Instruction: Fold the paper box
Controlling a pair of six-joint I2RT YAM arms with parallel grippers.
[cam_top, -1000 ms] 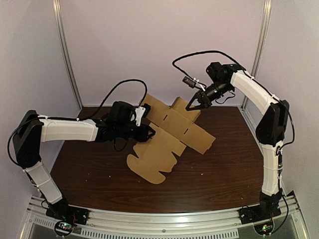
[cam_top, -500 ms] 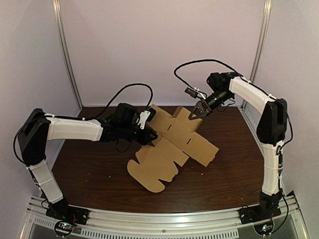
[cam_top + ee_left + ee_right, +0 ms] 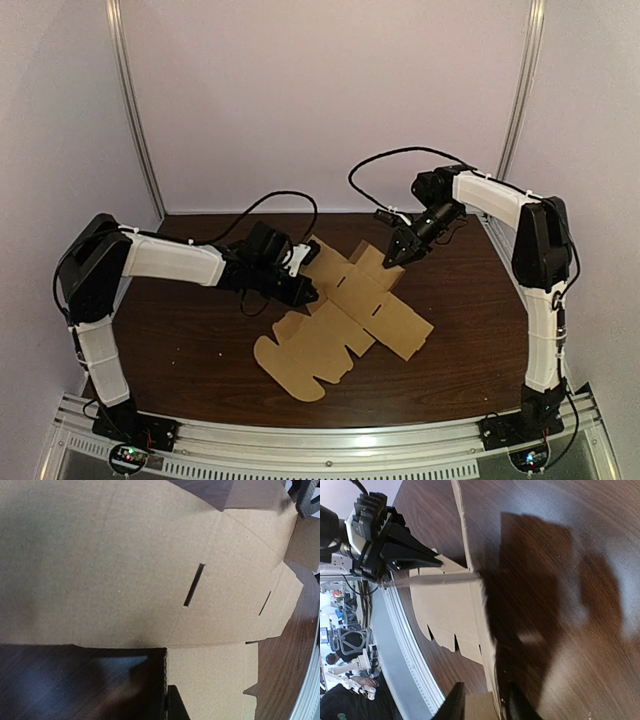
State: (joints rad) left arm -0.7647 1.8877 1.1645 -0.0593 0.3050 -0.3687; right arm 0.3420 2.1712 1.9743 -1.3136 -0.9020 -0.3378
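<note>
The flat brown cardboard box blank lies across the middle of the dark table, with slots and scalloped flaps. My left gripper is shut on its left edge; in the left wrist view that edge runs edge-on straight into the jaws, and the slotted panel fills the upper half. My right gripper is open around the far flap, and the cardboard passes between its black fingers. The right wrist view also has the left gripper pinching the opposite edge.
The wooden table ends at a metal rail by the arm bases. Upright frame posts and pale walls close in the back and sides. Black cables loop over both arms.
Both grippers have come down and inward with the blank. Its far flap, held high a second ago, now sits lower and the sheet lies flatter on the table.
</note>
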